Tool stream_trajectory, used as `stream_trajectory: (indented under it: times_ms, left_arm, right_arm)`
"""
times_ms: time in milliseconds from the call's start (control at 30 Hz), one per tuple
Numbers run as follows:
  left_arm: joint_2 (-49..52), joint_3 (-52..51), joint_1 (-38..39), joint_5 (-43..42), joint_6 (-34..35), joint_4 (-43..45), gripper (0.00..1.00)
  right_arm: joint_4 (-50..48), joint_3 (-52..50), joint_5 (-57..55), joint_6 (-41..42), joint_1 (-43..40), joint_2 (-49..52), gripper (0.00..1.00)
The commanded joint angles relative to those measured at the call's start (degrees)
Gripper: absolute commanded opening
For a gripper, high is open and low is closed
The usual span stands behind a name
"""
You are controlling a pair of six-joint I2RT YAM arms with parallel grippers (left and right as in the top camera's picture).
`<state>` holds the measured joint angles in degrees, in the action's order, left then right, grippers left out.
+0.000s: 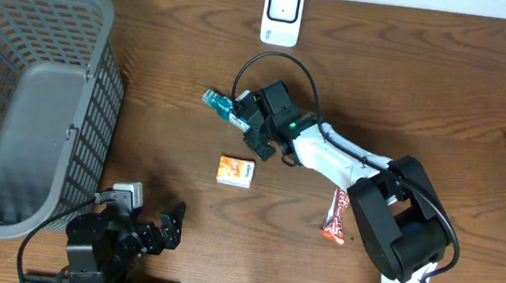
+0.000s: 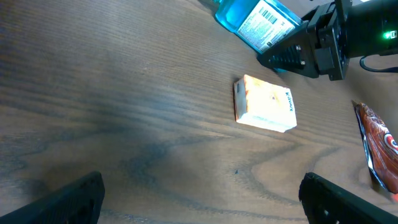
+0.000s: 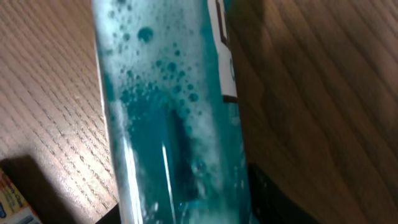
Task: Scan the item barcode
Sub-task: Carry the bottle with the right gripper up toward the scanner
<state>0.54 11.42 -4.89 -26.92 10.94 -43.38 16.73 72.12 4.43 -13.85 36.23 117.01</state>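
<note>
The bottle (image 3: 174,112), lying on the counter (image 1: 178,49), is being gripped by the right jaws for presenting its barcode (image 2: 268,14) to the scanner (image 1: 282,15), while the left jaws are being held wide open, empty.

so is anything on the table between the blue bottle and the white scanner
Nothing visible on the table. From the bottle, at the right gripper, up to the scanner the wood is bare. The orange box lies on the other side of the bottle; only the arm's own cable loops above that line.
</note>
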Motion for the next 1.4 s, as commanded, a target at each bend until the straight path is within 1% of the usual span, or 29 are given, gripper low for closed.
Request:
stream_trajectory:
  times_ms: [0, 100, 200, 433, 600, 733, 933, 1200, 1367]
  left_arm:
    - [-0.3, -0.1, -0.3, -0.7, 0.5, -0.3, 1.0]
    - [-0.3, -0.1, -0.3, -0.7, 0.5, -0.3, 1.0]
    - [-0.3, -0.1, -0.3, -0.7, 0.5, -0.3, 1.0]
    - [-0.3, -0.1, -0.3, -0.7, 0.5, -0.3, 1.0]
    - [-0.3, -0.1, -0.3, -0.7, 0.5, -0.3, 1.0]
    - [-0.3, -0.1, -0.3, -0.7, 0.5, -0.3, 1.0]
    - [-0.3, -0.1, -0.3, -0.7, 0.5, -0.3, 1.0]
    - [-0.3, -0.1, -0.3, -0.7, 0.5, -0.3, 1.0]
    - [-0.3, -0.1, -0.3, -0.7, 0.5, -0.3, 1.0]
  right_arm:
    - [0.3, -1.7, -0.9, 2.0, -1.1, 1.2, 0.01]
    - [1.4, -0.6, -0.8, 3.6, -1.7, 0.7, 0.01]
    - [4.5, 0.8, 0.3, 4.2, -2.7, -1.5, 0.01]
    - [8.6, 1.2, 11.5, 3.0, -7.0, -11.1, 0.01]
    - [11.2, 1.2, 12.9, 2.8, -8.8, -17.8, 0.01]
    - [13.1, 1.2, 19.6, 1.2, -9.3, -21.7, 0.01]
    - [14.5, 1.2, 25.7, 0.0, -9.3, -23.9, 0.01]
    - [14.4, 1.2, 30.7, -1.0, -9.3, -24.3, 0.01]
    - [15.4, 1.2, 31.1, -1.5, -9.3, -27.1, 0.01]
